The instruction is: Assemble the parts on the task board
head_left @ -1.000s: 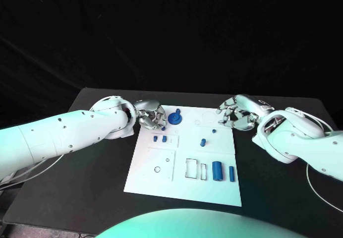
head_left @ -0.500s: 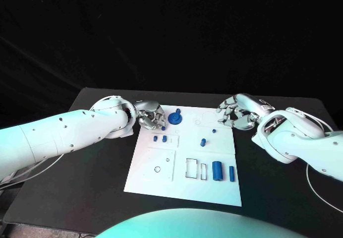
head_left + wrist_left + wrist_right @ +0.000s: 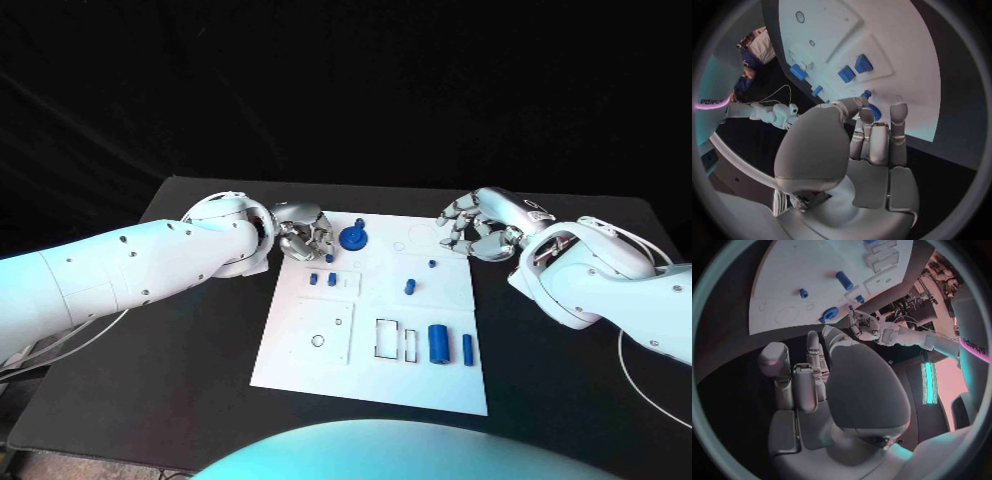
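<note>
Head view: the left robot hand [image 3: 304,232], fingers curled together, hovers just left of a round blue disc part [image 3: 353,239] on the flat white task board [image 3: 317,360]. The right robot hand [image 3: 477,226] hangs curled, holding nothing, at the board's far right edge.

Left wrist view: the left hand's fingertips [image 3: 899,111] sit beside a blue piece [image 3: 874,111]; no grasp discernible.

Right wrist view: the right hand's fingers [image 3: 774,360] are folded in, clear of the board [image 3: 804,270].
</note>
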Controlling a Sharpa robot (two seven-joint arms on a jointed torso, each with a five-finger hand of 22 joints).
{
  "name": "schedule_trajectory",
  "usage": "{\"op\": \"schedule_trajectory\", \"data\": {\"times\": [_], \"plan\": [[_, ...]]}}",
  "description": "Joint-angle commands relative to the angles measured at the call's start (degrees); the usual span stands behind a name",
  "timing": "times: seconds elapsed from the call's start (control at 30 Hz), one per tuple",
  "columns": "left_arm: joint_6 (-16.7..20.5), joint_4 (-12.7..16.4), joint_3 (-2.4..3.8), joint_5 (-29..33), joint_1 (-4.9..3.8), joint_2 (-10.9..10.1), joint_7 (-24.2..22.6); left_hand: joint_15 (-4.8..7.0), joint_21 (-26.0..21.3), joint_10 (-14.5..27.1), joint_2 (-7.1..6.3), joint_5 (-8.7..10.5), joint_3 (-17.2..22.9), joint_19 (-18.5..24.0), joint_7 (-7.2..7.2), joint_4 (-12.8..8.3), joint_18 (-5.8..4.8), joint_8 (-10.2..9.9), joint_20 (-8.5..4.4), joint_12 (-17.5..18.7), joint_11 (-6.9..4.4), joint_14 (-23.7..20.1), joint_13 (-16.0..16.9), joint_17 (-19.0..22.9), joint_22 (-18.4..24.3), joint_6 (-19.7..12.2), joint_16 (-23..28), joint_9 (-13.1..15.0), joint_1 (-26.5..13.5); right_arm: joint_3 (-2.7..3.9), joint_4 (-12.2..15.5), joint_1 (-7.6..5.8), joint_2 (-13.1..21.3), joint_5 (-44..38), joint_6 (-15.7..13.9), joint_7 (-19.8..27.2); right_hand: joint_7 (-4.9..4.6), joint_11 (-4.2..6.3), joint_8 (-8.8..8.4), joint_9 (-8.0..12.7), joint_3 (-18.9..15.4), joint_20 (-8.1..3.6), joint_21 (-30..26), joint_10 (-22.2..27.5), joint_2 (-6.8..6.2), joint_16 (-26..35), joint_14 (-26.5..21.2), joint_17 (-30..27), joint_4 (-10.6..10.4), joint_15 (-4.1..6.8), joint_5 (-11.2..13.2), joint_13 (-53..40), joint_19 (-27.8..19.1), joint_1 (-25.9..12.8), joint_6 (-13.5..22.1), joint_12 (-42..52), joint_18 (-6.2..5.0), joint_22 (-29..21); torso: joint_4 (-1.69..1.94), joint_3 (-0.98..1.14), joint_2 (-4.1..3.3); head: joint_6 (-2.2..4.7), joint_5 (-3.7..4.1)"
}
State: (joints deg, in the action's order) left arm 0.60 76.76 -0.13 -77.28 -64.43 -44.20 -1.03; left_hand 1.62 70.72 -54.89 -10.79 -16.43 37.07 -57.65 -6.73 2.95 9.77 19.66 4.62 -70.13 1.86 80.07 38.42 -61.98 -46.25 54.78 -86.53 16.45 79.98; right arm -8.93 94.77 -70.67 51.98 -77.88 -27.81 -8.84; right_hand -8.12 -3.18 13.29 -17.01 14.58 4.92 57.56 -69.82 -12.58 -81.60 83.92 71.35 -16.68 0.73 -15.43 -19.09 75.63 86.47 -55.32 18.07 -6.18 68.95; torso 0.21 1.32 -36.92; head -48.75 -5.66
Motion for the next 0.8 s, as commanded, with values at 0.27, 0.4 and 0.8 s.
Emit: {"op": "schedule_trajectory", "data": {"times": [0.27, 0.4, 0.8], "plan": [[-1.17, 0.01, -0.07, -0.45, 0.05, -0.07, 0.31, -0.08, 0.35, 0.36, 0.01, -0.16, 0.49, -0.39, -0.16, -0.06, -0.63, -0.1, -0.06, -0.34, -0.03, 0.35, 0.12, -0.13, -0.12, -0.43, -0.38, -0.09, 0.51, 0.01, 0.08, 0.03, 0.05, -0.39, -0.23, 0.4, 0.03, -0.04, -0.33, 0.05, 0.44, 0.02, -0.37, -0.16, 0.17, 0.14, 2.26, -0.05, 0.01, 0.31, -0.02, -0.08, 0.31, -0.6, -0.56, 0.27, -0.54, 0.03, 0.05, -0.02, -0.03, -0.01, 0.02], [-1.19, 0.01, -0.07, -0.45, 0.05, -0.11, 0.34, -0.09, 0.42, 0.45, 0.0, -0.15, 0.57, -0.46, -0.17, -0.08, -0.65, -0.11, -0.06, -0.3, -0.02, 0.36, -0.02, -0.16, -0.23, -0.43, -0.39, -0.09, 0.52, 0.01, 0.04, 0.03, 0.04, -0.39, -0.27, 0.39, 0.03, -0.04, -0.37, 0.07, 0.56, 0.03, -0.46, -0.14, 0.11, 0.18, 2.24, -0.15, 0.03, 0.31, -0.01, -0.09, 0.28, -0.74, -0.56, 0.27, -0.55, 0.0, 0.01, -0.02, 0.0, -0.02, -0.06], [-0.61, -0.18, -0.08, 0.03, 0.05, -0.17, -0.18, -0.16, 0.59, 1.01, -0.21, -0.13, 0.96, -0.5, -0.28, -0.19, -0.68, -0.26, -0.05, 0.04, 0.08, 0.35, -0.84, -0.13, -0.39, -0.63, -0.38, -0.17, 0.42, 0.01, -0.09, 0.04, 0.0, -0.23, -0.41, 0.38, 0.02, -0.06, -0.44, 0.1, 0.68, 0.03, -0.53, -0.09, 0.0, 0.21, 2.23, -0.19, 0.05, 0.3, 0.0, -0.09, 0.25, -0.9, -0.51, 0.26, -0.56, -0.03, 0.02, 0.0, -0.02, 0.04, -0.08]]}}
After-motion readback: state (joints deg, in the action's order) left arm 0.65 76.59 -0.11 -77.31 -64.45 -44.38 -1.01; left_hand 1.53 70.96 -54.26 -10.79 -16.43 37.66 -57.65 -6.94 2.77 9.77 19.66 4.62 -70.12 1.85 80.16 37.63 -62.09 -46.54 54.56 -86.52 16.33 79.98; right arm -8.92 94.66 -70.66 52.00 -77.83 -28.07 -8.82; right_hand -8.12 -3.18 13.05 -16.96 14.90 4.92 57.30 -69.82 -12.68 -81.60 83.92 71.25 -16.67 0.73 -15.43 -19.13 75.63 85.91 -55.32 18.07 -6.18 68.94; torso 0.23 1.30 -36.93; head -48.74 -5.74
